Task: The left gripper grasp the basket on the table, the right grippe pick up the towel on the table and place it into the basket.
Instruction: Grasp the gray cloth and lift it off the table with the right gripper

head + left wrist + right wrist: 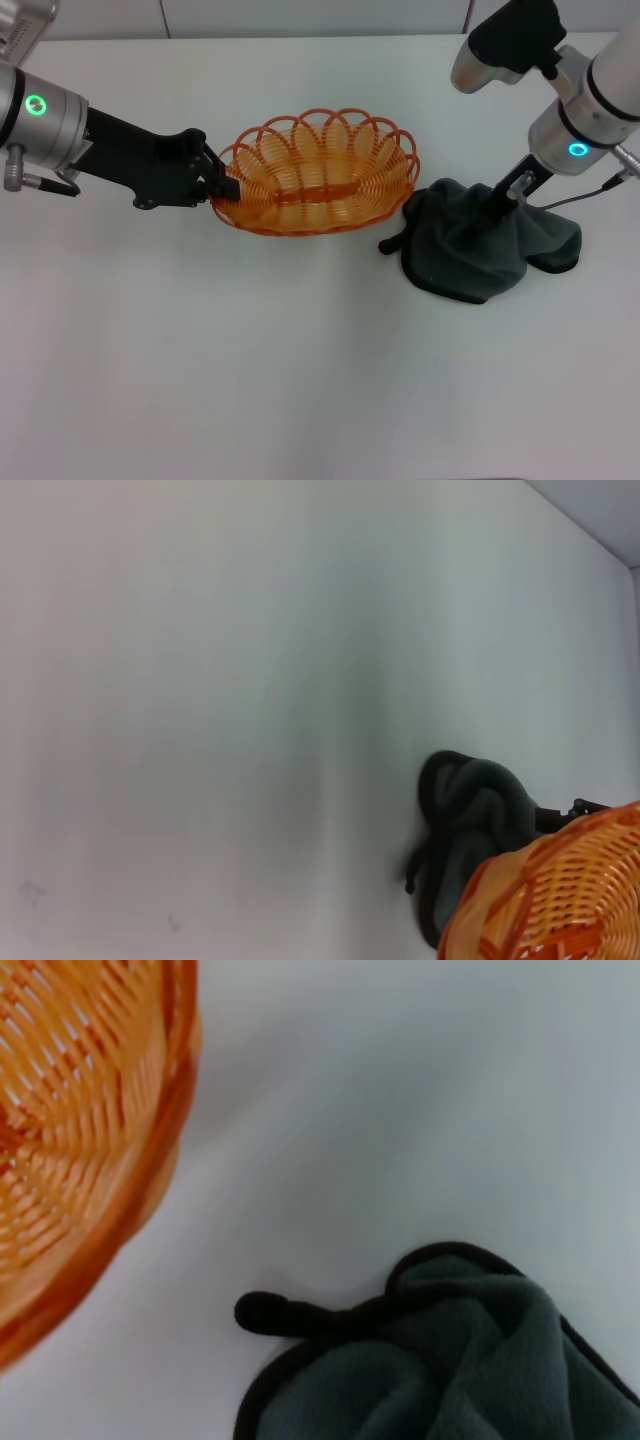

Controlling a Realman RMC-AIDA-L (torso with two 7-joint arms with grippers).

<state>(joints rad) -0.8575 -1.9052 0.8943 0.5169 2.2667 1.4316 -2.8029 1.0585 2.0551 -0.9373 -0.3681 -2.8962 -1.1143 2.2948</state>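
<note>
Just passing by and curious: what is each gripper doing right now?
Left gripper: shut on the basket rim.
Right gripper: down in the towel; cannot tell if open or shut.

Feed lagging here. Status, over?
Left tool clamped on basket rim. Right tool at towel, still on table; cannot tell if tool open or shut. Basket empty, path clear.

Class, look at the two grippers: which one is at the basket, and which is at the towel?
The left gripper is at the basket rim; the right gripper is down in the towel.
</note>
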